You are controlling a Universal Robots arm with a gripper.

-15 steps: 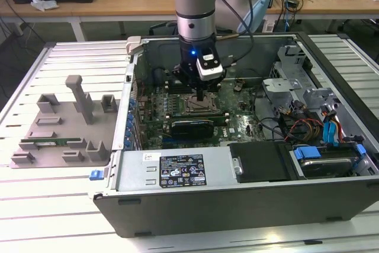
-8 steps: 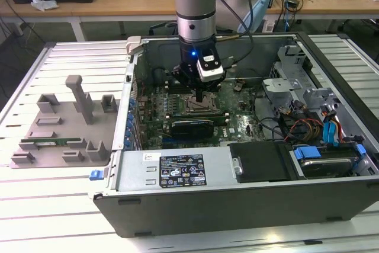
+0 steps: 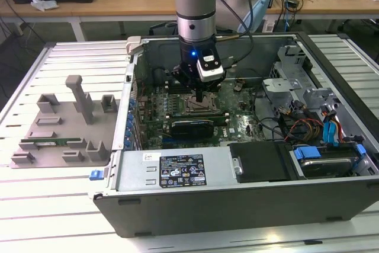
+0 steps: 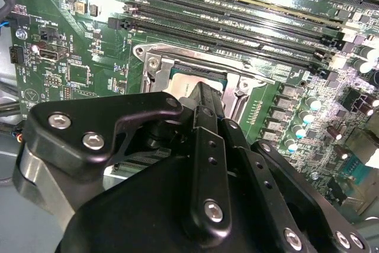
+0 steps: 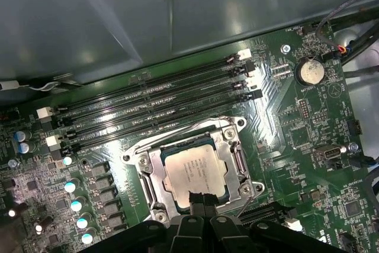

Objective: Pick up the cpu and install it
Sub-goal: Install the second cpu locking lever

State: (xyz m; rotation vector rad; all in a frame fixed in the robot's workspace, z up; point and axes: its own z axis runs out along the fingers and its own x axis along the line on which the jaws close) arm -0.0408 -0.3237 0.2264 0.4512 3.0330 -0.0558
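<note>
Gripper [image 5: 201,201] fingers are pressing together, tips touching the near edge of the cpu [image 5: 194,171], which is lying flat within the metal socket frame [image 5: 237,159] on the green motherboard [image 5: 308,117]. Black memory slots [image 5: 160,105] are running just beside the socket. Exterior view: the arm is reaching down into the open computer case [image 3: 237,199].

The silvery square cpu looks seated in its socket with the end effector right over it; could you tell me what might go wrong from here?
1. The black end effector sits at the edge of the silvery square cpu; any sideways drag could shift the chip in the metal socket frame.
2. The long black memory slots lie close beside the socket, so a tilted retreat might clip them.
</note>
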